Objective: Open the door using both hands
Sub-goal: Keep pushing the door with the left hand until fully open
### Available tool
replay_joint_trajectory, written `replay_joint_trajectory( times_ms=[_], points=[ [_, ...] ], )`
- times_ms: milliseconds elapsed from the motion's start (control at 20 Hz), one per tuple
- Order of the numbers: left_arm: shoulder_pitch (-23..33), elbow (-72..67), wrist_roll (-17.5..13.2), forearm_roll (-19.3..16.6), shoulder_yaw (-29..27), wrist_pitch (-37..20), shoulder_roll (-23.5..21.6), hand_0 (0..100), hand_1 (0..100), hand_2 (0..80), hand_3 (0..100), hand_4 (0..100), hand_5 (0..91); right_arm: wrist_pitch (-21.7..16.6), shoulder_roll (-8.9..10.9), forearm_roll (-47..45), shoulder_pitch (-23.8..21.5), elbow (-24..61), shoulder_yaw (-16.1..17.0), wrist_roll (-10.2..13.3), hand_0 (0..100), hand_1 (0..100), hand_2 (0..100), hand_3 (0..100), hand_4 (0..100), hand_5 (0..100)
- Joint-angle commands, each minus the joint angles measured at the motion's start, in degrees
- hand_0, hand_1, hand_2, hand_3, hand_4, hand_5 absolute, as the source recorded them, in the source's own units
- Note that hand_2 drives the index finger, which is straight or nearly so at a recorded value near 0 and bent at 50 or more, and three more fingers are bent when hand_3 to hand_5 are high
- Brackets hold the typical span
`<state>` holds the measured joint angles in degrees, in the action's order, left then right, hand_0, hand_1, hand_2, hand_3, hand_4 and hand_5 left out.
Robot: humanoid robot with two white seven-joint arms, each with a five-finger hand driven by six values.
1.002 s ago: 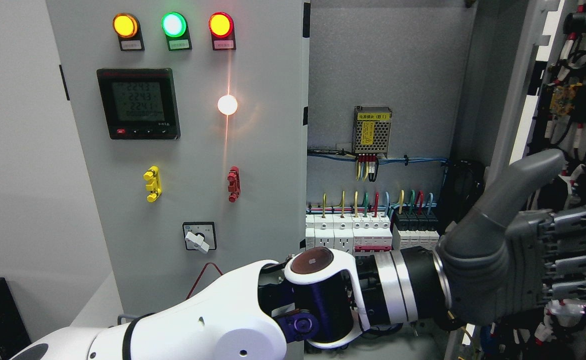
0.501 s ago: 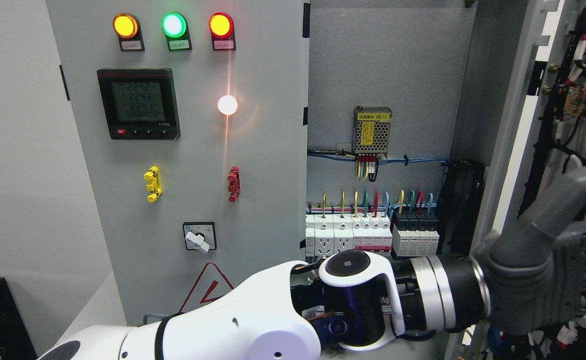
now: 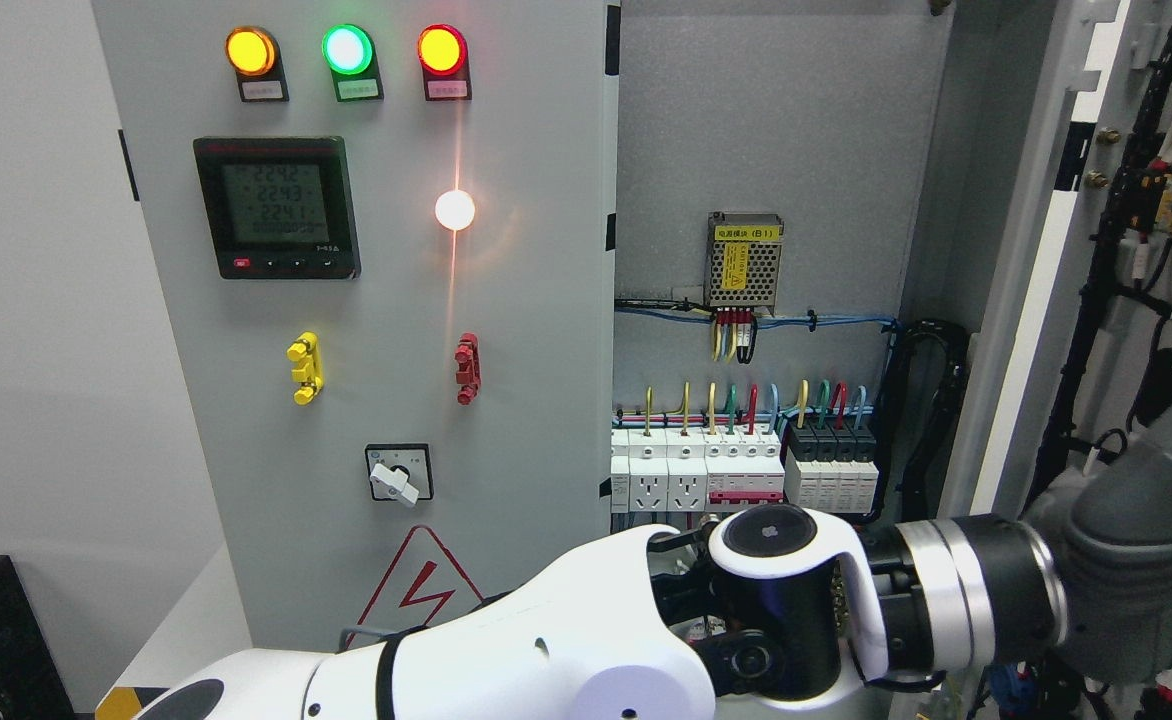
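The left hand [image 3: 1136, 570] presses the door [image 3: 1021, 300] at the cabinet's right edge outward; its grip cannot be told.

Three indicator lamps [image 3: 346, 50], amber, green and red, are glowing at the upper left of the frame. Below them a digital meter [image 3: 277, 207] is displaying figures, and a rotary switch [image 3: 398, 473] is sitting lower centre-left. Breakers [image 3: 744, 470] are lining the middle, under coloured wires.
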<state>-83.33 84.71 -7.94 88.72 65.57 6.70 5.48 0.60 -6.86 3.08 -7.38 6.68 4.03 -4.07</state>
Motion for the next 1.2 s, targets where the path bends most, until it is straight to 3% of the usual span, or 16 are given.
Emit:
replay_joint_trajectory(
  times_ms=[0,851,1152],
  points=[
    [-1.1,-5.2,0.0,0.0,0.3,0.0,4.8,0,0,0.0,0,0,0.0,0.0,0.00,0.0,0.0,0.0,0.0,0.0,0,0,0,0,0,0],
    [-1.7,-5.3,0.0,0.0,0.8,0.0,4.7,0,0,0.0,0,0,0.0,0.0,0.00,0.0,0.0,0.0,0.0,0.0,0,0,0,0,0,0],
    [-1.7,-4.6,0.0,0.0,0.2,0.0,1.6,0,0,0.0,0,0,0.0,0.0,0.00,0.0,0.0,0.0,0.0,0.0,0,0,0,0,0,0]
  ],
)
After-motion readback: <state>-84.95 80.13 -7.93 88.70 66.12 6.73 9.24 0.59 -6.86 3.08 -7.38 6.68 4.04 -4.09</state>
